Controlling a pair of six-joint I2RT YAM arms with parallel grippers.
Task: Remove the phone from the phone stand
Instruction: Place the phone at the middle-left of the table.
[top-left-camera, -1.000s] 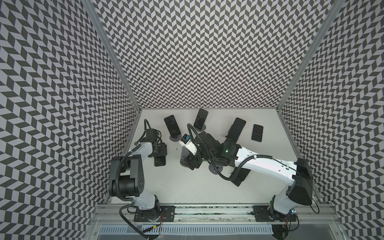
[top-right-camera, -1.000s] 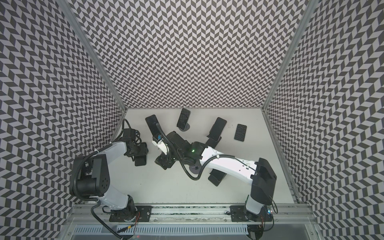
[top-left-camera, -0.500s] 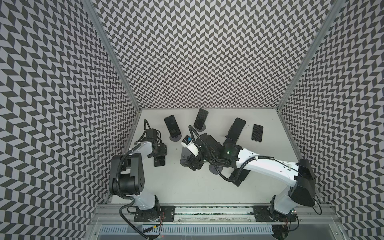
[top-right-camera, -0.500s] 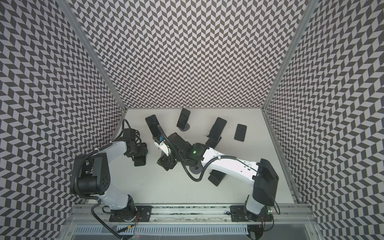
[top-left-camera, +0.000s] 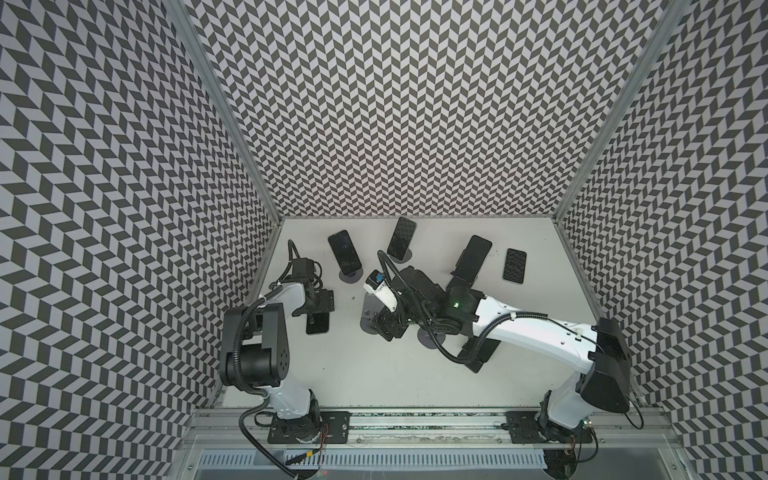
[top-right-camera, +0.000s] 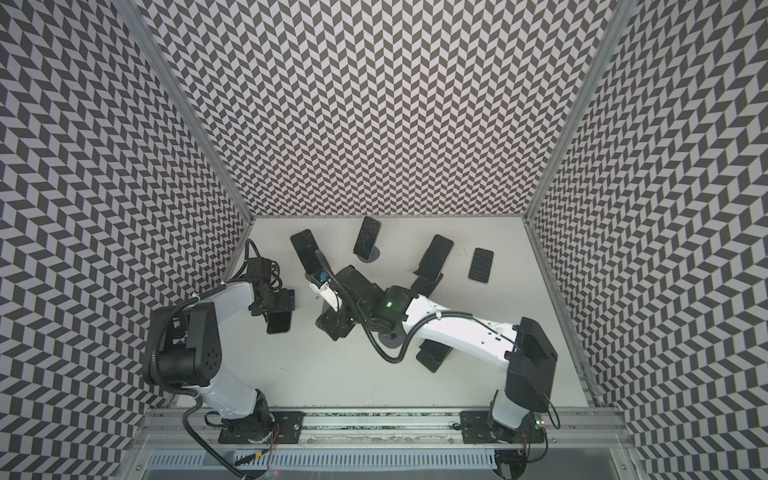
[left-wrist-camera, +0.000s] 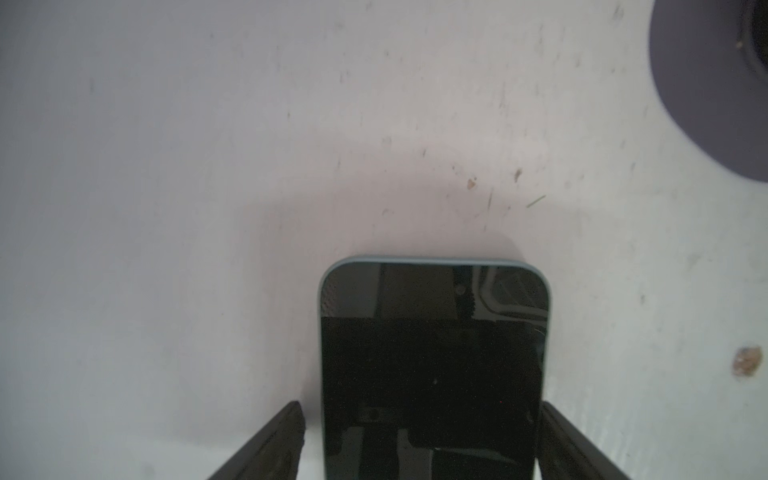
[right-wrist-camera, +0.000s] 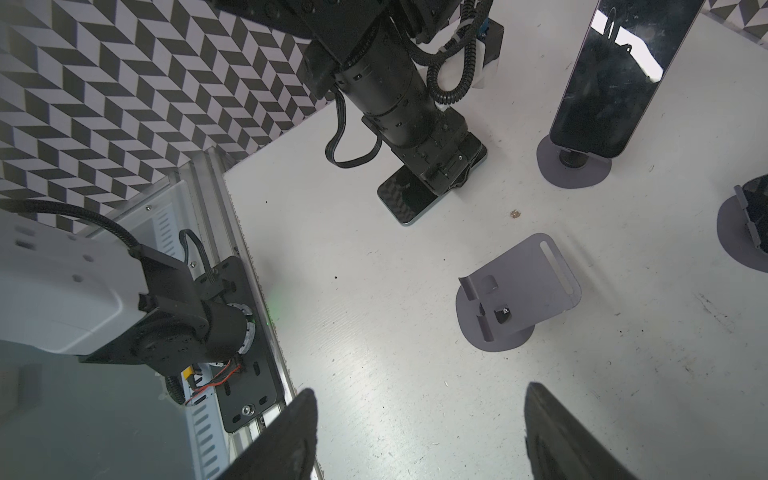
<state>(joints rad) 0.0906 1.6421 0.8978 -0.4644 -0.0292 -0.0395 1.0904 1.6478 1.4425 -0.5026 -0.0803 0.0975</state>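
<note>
Chevron-patterned walls close in a white tabletop (top-left-camera: 374, 382). On it, at about 9 o'clock with the arms' base rail taken as 6, the phone (left-wrist-camera: 432, 374) lies flat, screen up. It is off the phone stand (right-wrist-camera: 515, 291), which sits toward 3 o'clock of it near the middle of the tabletop, its cradle bare in the right wrist view.

What has just changed is the grip. A second ago the left fingers (left-wrist-camera: 274, 440) were closed on the phone, and now they are spreading away from its long edges. In the left wrist view a strip of tabletop shows between one finger and the phone's edge. The other finger stands just beside the opposite edge, and whether it touches cannot be told. The phone appears set down and let go, so the removal looks as good as done. What seems left is for the left arm to lift clear without dragging the phone along.

The right fingers (right-wrist-camera: 291, 436) hang over the tabletop just beside the bare stand, moderately parted, with nothing between them and touching nothing.

Further out, a second phone (top-left-camera: 402, 237) leans on its own stand at 12 o'clock, and a patterned phone (top-left-camera: 514, 266) lies flat at about 2 o'clock.
</note>
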